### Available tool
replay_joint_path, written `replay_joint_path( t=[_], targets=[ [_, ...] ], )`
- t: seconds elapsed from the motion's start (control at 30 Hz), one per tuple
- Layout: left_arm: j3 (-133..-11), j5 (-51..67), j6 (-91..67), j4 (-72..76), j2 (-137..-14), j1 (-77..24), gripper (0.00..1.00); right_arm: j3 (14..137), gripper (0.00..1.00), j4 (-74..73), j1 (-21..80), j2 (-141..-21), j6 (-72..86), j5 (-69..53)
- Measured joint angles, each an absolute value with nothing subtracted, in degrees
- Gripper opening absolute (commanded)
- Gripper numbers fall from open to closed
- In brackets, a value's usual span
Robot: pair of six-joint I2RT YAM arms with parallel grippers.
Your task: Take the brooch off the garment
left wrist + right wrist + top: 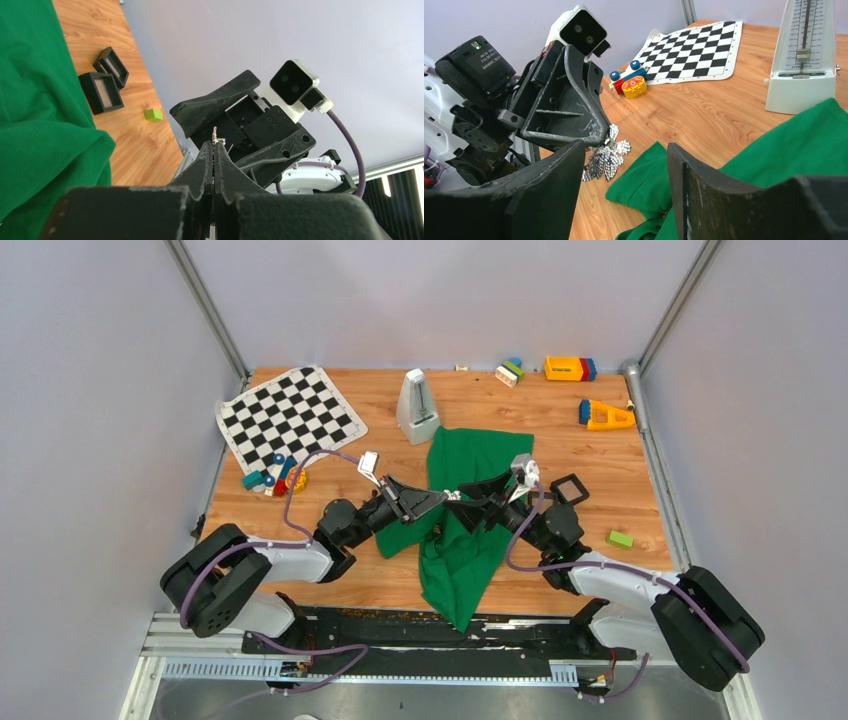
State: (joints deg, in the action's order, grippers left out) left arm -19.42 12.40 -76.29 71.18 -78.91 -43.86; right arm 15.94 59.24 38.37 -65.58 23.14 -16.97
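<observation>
- Your left gripper is clamped tight on the small silver, sparkly, leaf-shaped brooch, pinching it at the very fingertips.
- The brooch hangs from those tips high above the large bright green fabric garment (in the right wrist view it looks clear of the cloth, though you cannot be sure).
- Your right gripper faces the brooch, its jaws apart with nothing between them.
- The garment lies crumpled mid-table, near the white pyramid-shaped metronome.
</observation>
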Motion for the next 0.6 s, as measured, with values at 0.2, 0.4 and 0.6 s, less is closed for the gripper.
replay_joint_path(
  t=[0.2, 0.4, 0.6],
  targets=[
    [-18.7, 13.0, -77.2, 73.9, -81.5, -44.2, 0.00, 17.6, 0.69, 56.1, 37.9, -65.6, 23.3, -19.0],
    [-18.6, 13.2, -78.2, 76.3, -83.2, -44.3, 0.00, 19.9, 0.89, 53.3, 37.0, -65.9, 24.4, -22.1],
    [-18.3, 12.8, -80.8, 79.4, -86.9, -44.3, 0.00, 22.5, 0.99, 49.2, 34.9, -66.6, 27.1, -26.7]
  ],
)
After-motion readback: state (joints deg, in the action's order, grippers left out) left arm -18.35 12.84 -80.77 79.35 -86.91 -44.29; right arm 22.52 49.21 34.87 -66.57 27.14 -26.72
